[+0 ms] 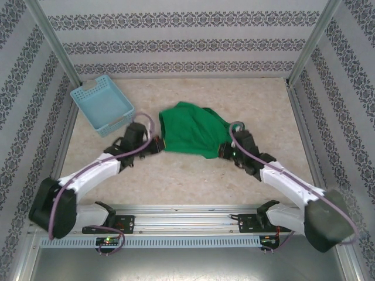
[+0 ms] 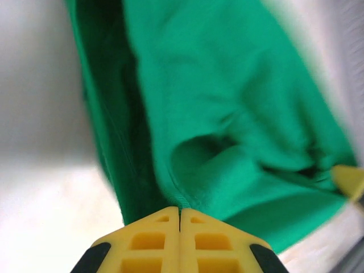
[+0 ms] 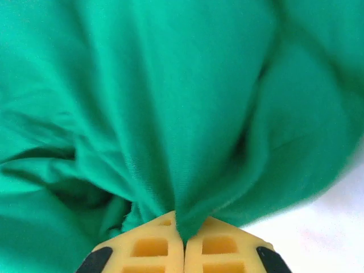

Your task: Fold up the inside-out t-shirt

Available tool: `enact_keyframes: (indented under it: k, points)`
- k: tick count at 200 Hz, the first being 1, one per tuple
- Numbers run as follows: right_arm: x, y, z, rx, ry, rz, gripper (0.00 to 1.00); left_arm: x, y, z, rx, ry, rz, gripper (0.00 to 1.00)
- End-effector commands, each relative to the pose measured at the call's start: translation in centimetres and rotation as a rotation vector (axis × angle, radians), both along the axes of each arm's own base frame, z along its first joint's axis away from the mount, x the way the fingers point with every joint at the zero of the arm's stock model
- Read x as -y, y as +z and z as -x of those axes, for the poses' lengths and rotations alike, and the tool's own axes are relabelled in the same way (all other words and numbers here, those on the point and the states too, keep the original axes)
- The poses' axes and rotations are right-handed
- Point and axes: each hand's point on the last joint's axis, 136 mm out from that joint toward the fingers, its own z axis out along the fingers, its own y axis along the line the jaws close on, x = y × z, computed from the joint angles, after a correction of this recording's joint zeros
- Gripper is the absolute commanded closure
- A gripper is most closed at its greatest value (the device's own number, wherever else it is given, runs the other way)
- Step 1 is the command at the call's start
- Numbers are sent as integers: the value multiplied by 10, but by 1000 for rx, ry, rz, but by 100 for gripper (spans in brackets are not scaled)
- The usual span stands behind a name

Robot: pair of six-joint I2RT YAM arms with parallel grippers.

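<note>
The bright green t-shirt [image 1: 190,130] hangs over the middle of the table, stretched between both arms. My left gripper [image 1: 159,144] is at its left lower corner; in the left wrist view the yellow fingertips [image 2: 180,211] are shut on a stitched hem of the t-shirt [image 2: 227,114]. My right gripper [image 1: 221,151] is at the shirt's right lower corner. Its yellow fingertips [image 3: 181,226] are shut on a gathered fold of the green cloth [image 3: 159,102]. The other gripper's yellow finger [image 2: 350,181] peeks in at the right of the left wrist view. No tag shows.
A light blue lattice basket [image 1: 102,103] stands at the back left, close to my left arm. Patterned walls enclose the table [image 1: 193,181] on three sides. Bare tabletop lies in front of the shirt and at the back right.
</note>
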Motion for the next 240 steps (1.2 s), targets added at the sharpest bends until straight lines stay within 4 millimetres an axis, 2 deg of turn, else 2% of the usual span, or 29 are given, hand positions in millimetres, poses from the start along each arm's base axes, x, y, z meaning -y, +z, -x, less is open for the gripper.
enact_keyframes:
  k: [1,8,17,30,42,58,76,96,128,175,222,240]
  points:
    - [-2,-25,16,-71,-39,-59,81,25,-15,18,-49,-78,75,100]
    - [0,-30,20,-84,-40,-45,76,31,-20,21,-74,-103,93,100]
    - [4,-28,21,-84,-43,-19,69,36,-22,22,-92,-125,114,92]
    - [7,-12,18,-41,-33,28,62,37,-21,21,-87,-134,105,73]
    - [6,8,15,21,-5,81,59,32,-17,18,-67,-128,63,63]
    - [-1,32,13,98,38,145,55,27,-8,13,-35,-125,10,56]
    - [-13,43,14,128,86,165,55,20,-3,7,-15,-111,-50,52]
    - [-35,40,15,122,152,169,56,19,-4,2,-15,-115,-95,49]
    - [-68,21,17,76,242,215,58,26,-20,2,-69,-128,-126,49]
    - [-76,-9,12,37,278,325,58,44,-39,12,-103,-162,-144,49]
    - [-81,-31,3,0,304,422,55,38,-70,17,-192,-118,-188,49]
    - [-85,-31,-2,-6,317,439,60,36,-77,18,-216,-103,-203,49]
